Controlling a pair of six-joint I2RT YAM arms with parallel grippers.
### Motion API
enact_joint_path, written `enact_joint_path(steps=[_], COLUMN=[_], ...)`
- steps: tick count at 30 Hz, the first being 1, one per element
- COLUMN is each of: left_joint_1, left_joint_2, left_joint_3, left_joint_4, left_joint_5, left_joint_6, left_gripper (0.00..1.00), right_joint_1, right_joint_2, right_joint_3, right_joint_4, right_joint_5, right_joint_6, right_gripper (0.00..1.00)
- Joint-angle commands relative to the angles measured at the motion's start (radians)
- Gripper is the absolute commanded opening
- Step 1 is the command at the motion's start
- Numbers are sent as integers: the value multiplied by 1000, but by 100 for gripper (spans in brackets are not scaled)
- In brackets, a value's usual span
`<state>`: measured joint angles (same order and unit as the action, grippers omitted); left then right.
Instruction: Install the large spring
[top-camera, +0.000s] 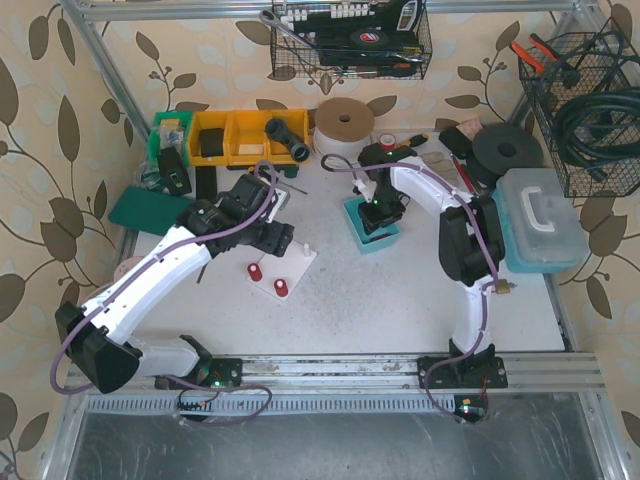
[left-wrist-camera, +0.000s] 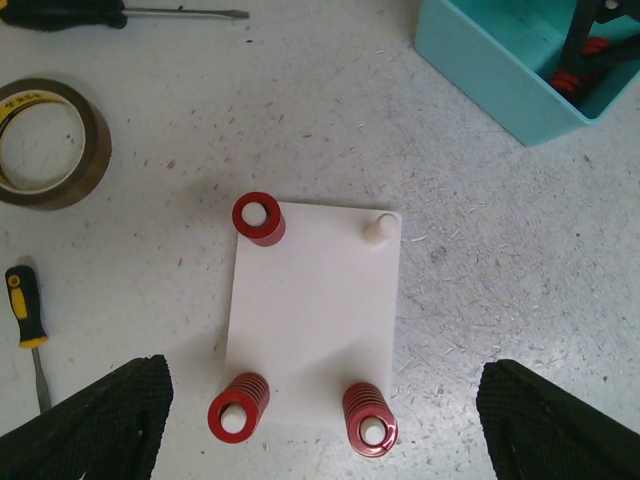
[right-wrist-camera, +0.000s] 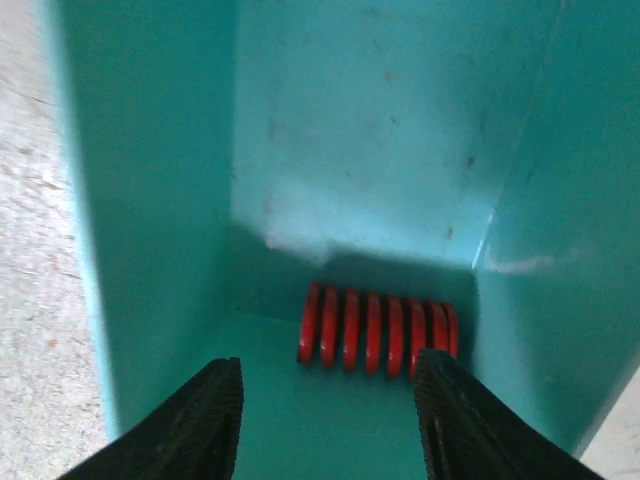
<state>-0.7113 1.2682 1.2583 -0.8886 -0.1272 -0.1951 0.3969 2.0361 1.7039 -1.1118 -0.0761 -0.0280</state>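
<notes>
A white base plate (left-wrist-camera: 315, 310) lies on the table with four pegs. Three pegs carry red springs (left-wrist-camera: 259, 218) (left-wrist-camera: 238, 408) (left-wrist-camera: 370, 421); the far right peg (left-wrist-camera: 378, 227) is bare. My left gripper (left-wrist-camera: 325, 445) is open and empty, hovering above the plate's far left corner; it also shows in the top view (top-camera: 268, 238). My right gripper (right-wrist-camera: 330, 420) is open and reaches down into the teal bin (right-wrist-camera: 150, 200). A large red spring (right-wrist-camera: 378, 330) lies on its side on the bin floor, just beyond and between the fingertips, untouched. The top view shows the bin (top-camera: 358, 238) right of the plate (top-camera: 295, 262).
A brown tape roll (left-wrist-camera: 45, 143) and two screwdrivers (left-wrist-camera: 25, 320) (left-wrist-camera: 100, 12) lie left of and beyond the plate. Yellow bins (top-camera: 235, 135), a large paper roll (top-camera: 343, 122), a clear plastic box (top-camera: 540, 220) and wire baskets (top-camera: 585, 110) line the back and right.
</notes>
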Motion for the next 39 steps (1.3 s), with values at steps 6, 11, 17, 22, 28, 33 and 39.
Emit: enact_joint_path(steps=[6, 11, 17, 22, 28, 33, 39], left_joint_1=[38, 48, 55, 55, 55, 55, 55], left_joint_2=[36, 33, 25, 29, 21, 4, -1], left_joint_3=[46, 39, 38, 39, 29, 15, 15], left_joint_4=[21, 15, 13, 20, 28, 34, 34], left_joint_5=[39, 37, 24, 29, 40, 37, 39], left_joint_6=[112, 117, 118, 114, 97, 92, 89], left_gripper=[87, 87, 87, 87, 87, 87, 87], right_joint_1=[-18, -18, -17, -18, -18, -17, -12], right_joint_2=[96, 157, 213, 252, 214, 165, 190], right_joint_3=[43, 46, 103, 238, 317, 233, 205], right_joint_4=[-189, -169, -111, -88, -85, -88, -60], right_joint_5=[14, 1, 1, 1, 20, 45, 54], right_joint_6=[33, 76, 111, 115, 127, 133, 143], right_gripper=[65, 66, 54, 50, 50, 57, 66])
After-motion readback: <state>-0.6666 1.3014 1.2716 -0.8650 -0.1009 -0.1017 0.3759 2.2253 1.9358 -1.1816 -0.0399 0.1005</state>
